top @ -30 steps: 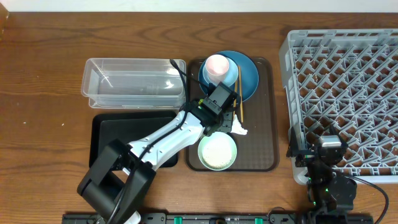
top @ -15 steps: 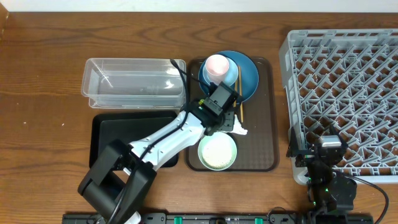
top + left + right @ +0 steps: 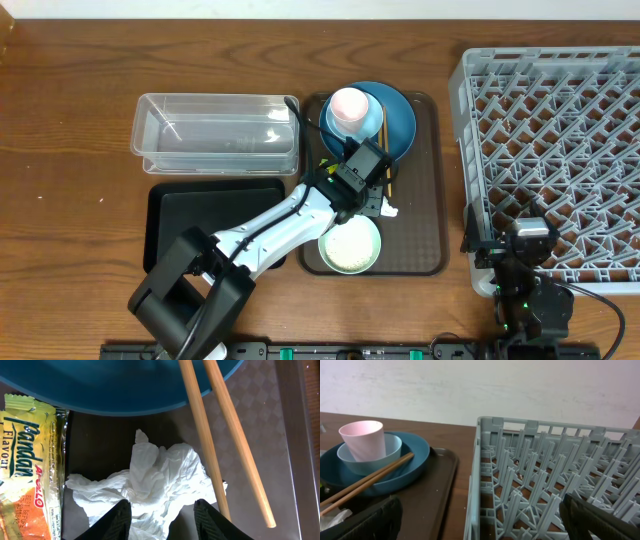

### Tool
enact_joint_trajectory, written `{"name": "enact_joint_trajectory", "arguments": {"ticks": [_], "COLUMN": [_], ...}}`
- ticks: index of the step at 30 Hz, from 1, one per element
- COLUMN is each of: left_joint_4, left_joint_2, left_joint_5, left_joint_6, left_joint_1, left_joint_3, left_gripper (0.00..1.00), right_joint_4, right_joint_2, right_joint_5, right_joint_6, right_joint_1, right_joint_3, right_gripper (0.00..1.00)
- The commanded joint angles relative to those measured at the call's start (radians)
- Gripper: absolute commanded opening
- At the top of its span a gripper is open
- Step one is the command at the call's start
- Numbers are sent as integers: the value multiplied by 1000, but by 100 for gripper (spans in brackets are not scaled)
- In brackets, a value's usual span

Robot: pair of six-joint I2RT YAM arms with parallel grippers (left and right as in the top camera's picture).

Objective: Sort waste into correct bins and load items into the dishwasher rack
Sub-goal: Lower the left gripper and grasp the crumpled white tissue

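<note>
The left gripper (image 3: 165, 517) hangs low over the middle of the brown serving tray (image 3: 425, 240), its jaws partway apart with the crumpled white tissue (image 3: 150, 480) between them. No pinch shows yet.

On the tray beside the tissue lie the yellow-green snack wrapper (image 3: 30, 470) and the wooden chopsticks (image 3: 220, 445), whose far ends rest on the dark blue plate (image 3: 125, 385). The light blue bowl (image 3: 372, 122), with the pink cup (image 3: 350, 103) in it, sits on that plate at the tray's far end. The mint-green bowl (image 3: 350, 245) is at the near end.

The left arm reaches in slantwise across the tray's left rim.

Left of the tray, the clear container (image 3: 215, 135) and the black tray (image 3: 200, 215) show no waste. Right of it the grey rack (image 3: 550, 150) holds nothing (so I judge the task barely begun).

The right gripper (image 3: 480, 522), jaws wide, waits right of the tray by the rack's near corner.
</note>
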Motion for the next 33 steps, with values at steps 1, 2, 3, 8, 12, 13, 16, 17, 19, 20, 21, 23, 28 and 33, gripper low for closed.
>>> {"name": "enact_joint_trajectory", "arguments": {"ticks": [1, 2, 3, 8, 12, 13, 16, 17, 19, 20, 21, 23, 28, 33], "left_joint_4": [2, 3, 3, 21, 23, 27, 32, 33, 48, 55, 63, 76, 76, 77], "left_joint_2": [16, 16, 16, 17, 20, 20, 31, 36, 49, 55, 61, 76, 104, 104], "left_joint_5": [-27, -27, -27, -31, -31, -31, -50, -57, -57, -57, -57, -56, -58, -58], "left_joint_6": [-2, -2, -2, -2, -2, -2, -6, -6, -6, -6, -6, -6, -5, -5], "left_joint_1": [-2, -2, -2, -2, -2, -2, -2, -2, -2, -2, -2, -2, -2, -1], "left_joint_3": [-8, -10, -11, -23, -29, -32, -37, -37, -37, -37, -37, -37, -37, -37], "left_gripper": [45, 45, 45, 45, 45, 45, 45, 45, 46, 47, 47, 47, 47, 29], "right_joint_4": [-2, -2, -2, -2, -2, -3, -3, -2, -2, -2, -3, -3, -3, -3], "right_joint_2": [-7, -7, -7, -7, -7, -7, -7, -7, -7, -7, -7, -7, -7, -7], "right_joint_5": [5, 5, 5, 5, 5, 5, 5, 5, 5, 5, 5, 5, 5, 5], "right_joint_6": [-8, -8, -8, -8, -8, -8, -8, -8, -8, -8, -8, -8, -8, -8], "right_joint_1": [-5, -5, -5, -5, -5, -5, -5, -5, -5, -5, -5, -5, -5, -5], "right_joint_3": [-2, -2, -2, -2, -2, -2, -2, -2, -2, -2, -2, -2, -2, -2], "right_gripper": [99, 99, 99, 99, 99, 99, 99, 99, 99, 99, 99, 99, 99, 99]}}
